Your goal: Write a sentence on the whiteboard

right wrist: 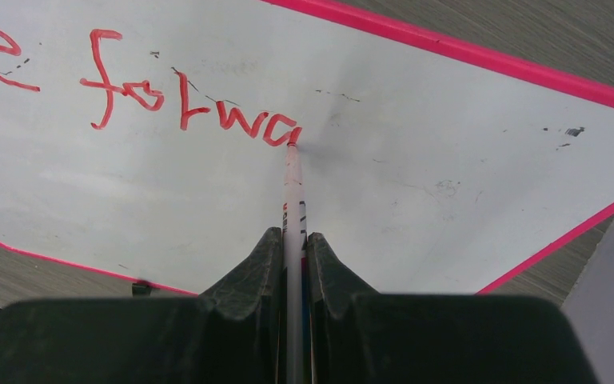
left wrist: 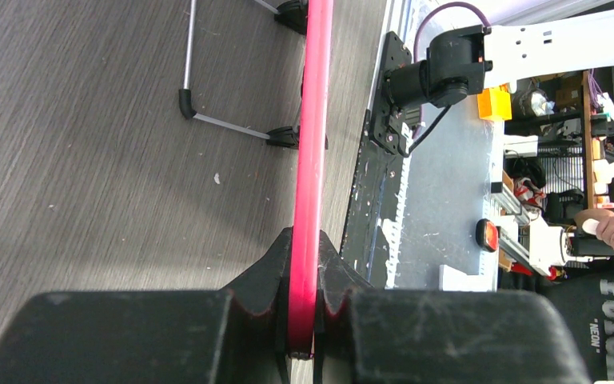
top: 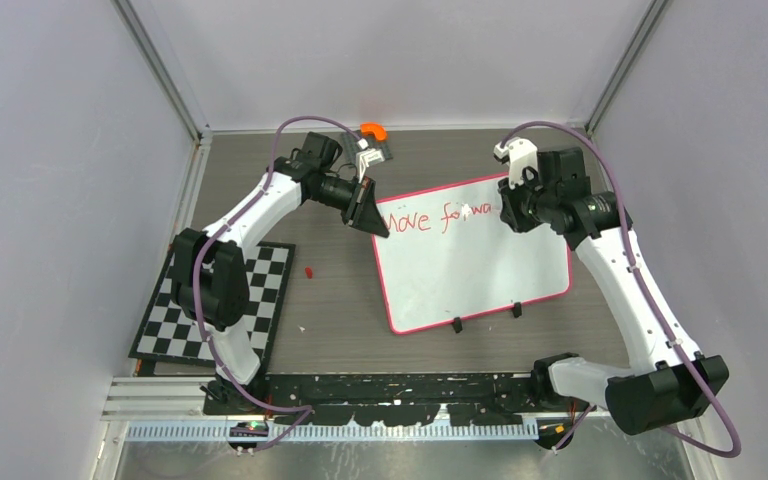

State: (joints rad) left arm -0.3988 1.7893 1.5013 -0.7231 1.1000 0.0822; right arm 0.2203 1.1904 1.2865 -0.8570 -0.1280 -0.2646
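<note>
The whiteboard [top: 470, 265] lies tilted on the table, white with a pink-red rim [left wrist: 310, 160] and two black clips on its near edge. My left gripper [top: 378, 226] is shut on the rim at the board's far left corner [left wrist: 304, 308]. My right gripper [right wrist: 293, 240] is shut on a thin white marker [right wrist: 292, 188]. The marker's red tip touches the board at the end of the sentence [right wrist: 184, 104], which reads "Move forwa" [top: 430, 218] in red. From above, the right gripper [top: 512, 212] is just right of the last letters.
A checkerboard mat [top: 215, 300] lies at the left under the left arm. A small red cap-like piece [top: 309, 270] sits on the table between mat and board. An orange object [top: 373, 131] and a small plate rest at the back. Frame walls close in both sides.
</note>
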